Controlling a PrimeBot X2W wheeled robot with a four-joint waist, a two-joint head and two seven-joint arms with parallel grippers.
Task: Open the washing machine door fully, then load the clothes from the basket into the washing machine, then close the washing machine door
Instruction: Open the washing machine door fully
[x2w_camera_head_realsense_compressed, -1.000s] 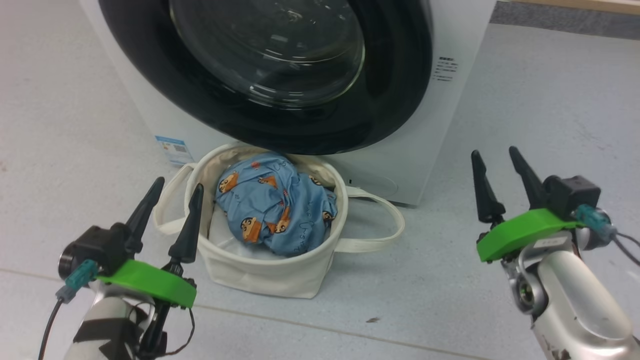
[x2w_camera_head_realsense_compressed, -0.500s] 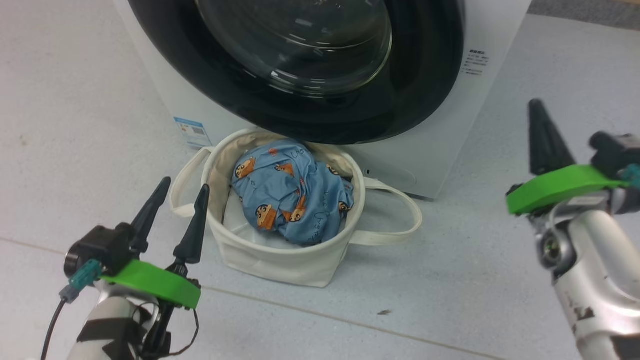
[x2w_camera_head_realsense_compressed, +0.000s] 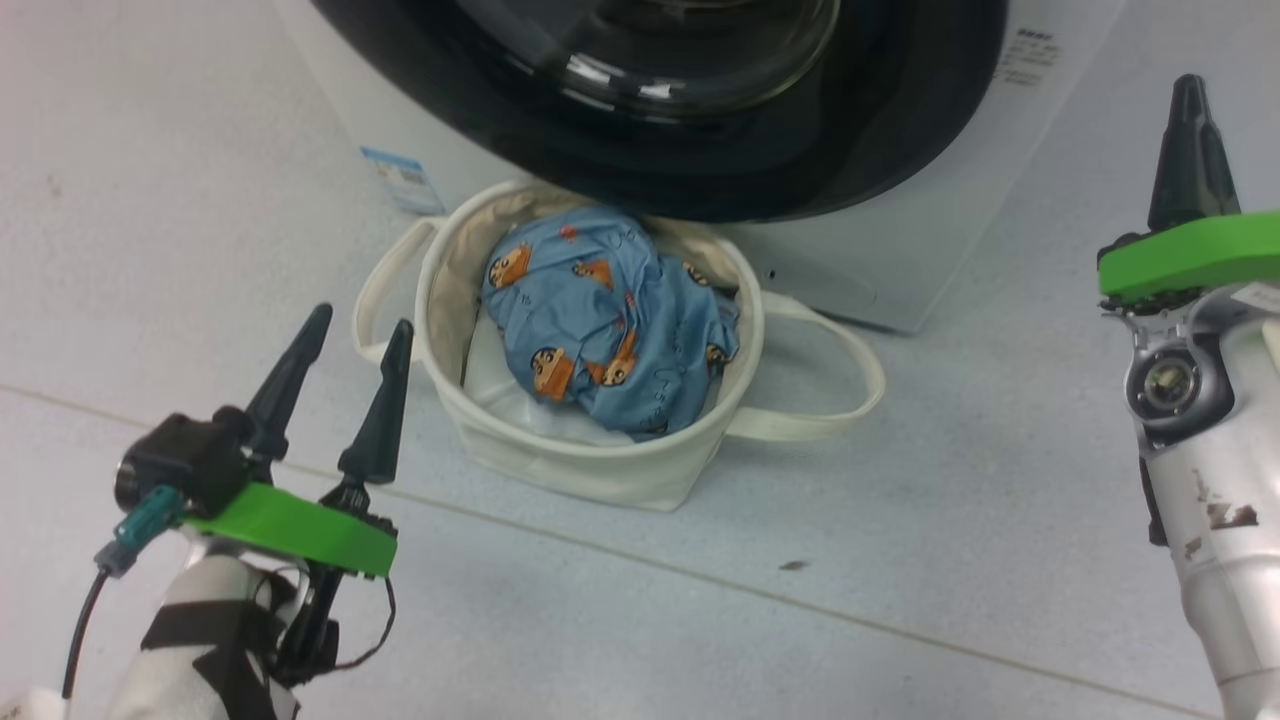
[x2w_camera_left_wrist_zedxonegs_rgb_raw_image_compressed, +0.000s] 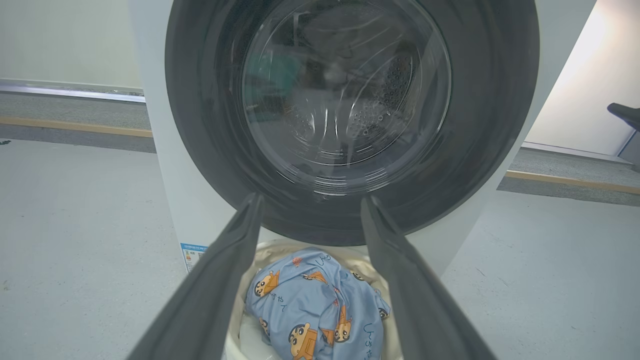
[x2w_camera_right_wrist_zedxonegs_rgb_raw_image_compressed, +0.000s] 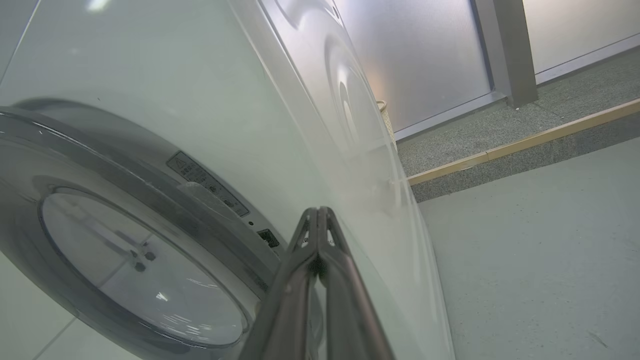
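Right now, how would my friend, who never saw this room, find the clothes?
Start at the big white washing machine with the round black door. On the floor before it stands a small cream basket, with the clothes bundled inside. They are light blue with little orange cartoon boys, unlike the plain white cloth beneath.

The head view looks steeply down at the basket (x2w_camera_head_realsense_compressed: 560, 475) on the floor (x2w_camera_head_realsense_compressed: 900, 560), below the washing machine door (x2w_camera_head_realsense_compressed: 900, 140). The left wrist view, low, faces that door squarely, sharing both. The right wrist view, tilted, sits close against the washing machine (x2w_camera_right_wrist_zedxonegs_rgb_raw_image_compressed: 175, 75).
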